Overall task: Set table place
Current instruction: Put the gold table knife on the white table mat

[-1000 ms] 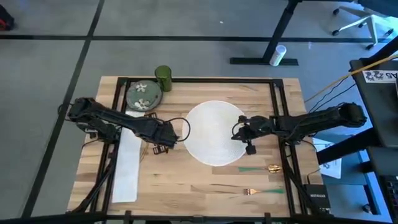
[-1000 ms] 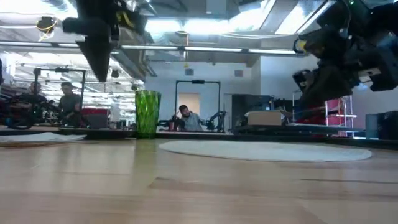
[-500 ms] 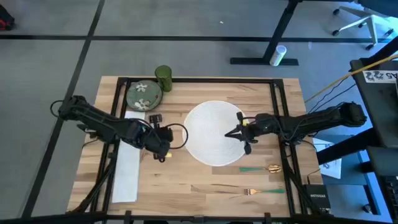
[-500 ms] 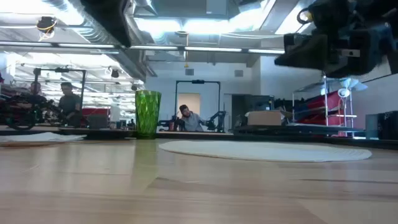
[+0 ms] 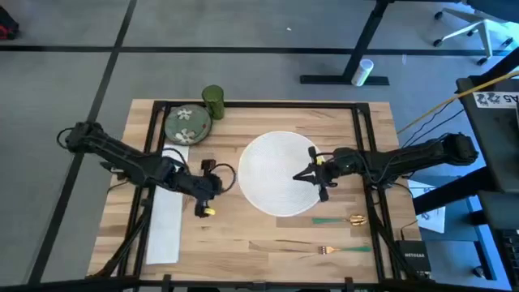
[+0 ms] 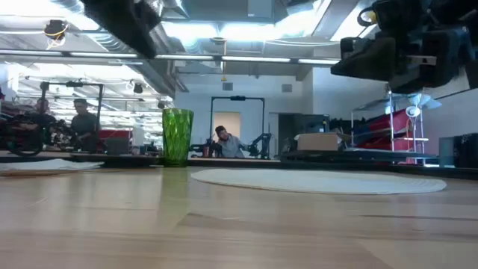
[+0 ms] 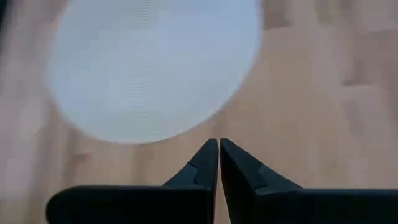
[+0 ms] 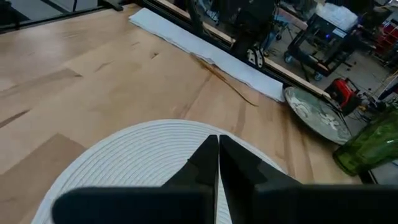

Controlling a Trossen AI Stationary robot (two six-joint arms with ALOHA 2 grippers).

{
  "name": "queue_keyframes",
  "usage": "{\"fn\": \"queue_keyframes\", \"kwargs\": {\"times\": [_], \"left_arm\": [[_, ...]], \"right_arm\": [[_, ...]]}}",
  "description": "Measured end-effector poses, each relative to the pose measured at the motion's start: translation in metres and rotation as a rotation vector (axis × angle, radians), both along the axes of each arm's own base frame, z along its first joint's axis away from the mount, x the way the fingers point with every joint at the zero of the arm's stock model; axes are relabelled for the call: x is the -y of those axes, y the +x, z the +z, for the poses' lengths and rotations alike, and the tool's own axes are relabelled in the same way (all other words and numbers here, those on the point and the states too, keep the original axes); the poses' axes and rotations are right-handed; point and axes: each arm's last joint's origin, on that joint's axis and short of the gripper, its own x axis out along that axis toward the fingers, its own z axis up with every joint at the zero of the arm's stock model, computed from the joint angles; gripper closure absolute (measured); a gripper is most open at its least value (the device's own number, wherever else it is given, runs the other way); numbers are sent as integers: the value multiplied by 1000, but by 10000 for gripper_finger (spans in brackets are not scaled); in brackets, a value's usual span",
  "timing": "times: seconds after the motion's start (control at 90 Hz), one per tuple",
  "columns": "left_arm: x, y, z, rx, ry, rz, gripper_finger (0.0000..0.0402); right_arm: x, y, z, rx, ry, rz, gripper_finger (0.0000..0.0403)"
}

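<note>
I saw the left claw (image 5: 202, 199) hovering with fingers pressed together, empty, over the large light-wood plank counter (image 5: 259, 235), just beside the round white woven placemat (image 5: 280, 172). The right claw (image 5: 310, 173), also closed on nothing, hung above that mat's opposite edge. Beyond the left claw lay the white folded napkin (image 5: 165, 212), the floral grey-green plate (image 5: 187, 125) and the green ribbed glass (image 5: 212, 101).

Grey concrete floor (image 5: 65, 73) with dark seams; bright ceiling lights (image 6: 224, 30) overhead.
</note>
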Motion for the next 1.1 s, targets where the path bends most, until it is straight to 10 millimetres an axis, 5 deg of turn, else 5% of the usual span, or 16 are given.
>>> {"fn": "queue_keyframes", "kwargs": {"times": [0.2,0.411,0.567,0.722,1.1], "left_arm": [[-14,-37,-11,72,-153,59,402],[-32,-64,-40,-76,-378,456,402],[-28,-57,-56,-38,-520,496,402],[-27,-38,-57,169,-472,322,402],[-39,-66,-62,-270,-581,821,402]], "right_arm": [[0,0,0,0,1,-1,403],[0,0,0,-1,5,-2,403],[0,0,0,-2,13,-5,403],[0,0,0,-3,15,-5,403],[0,0,0,-4,15,-6,403]]}}
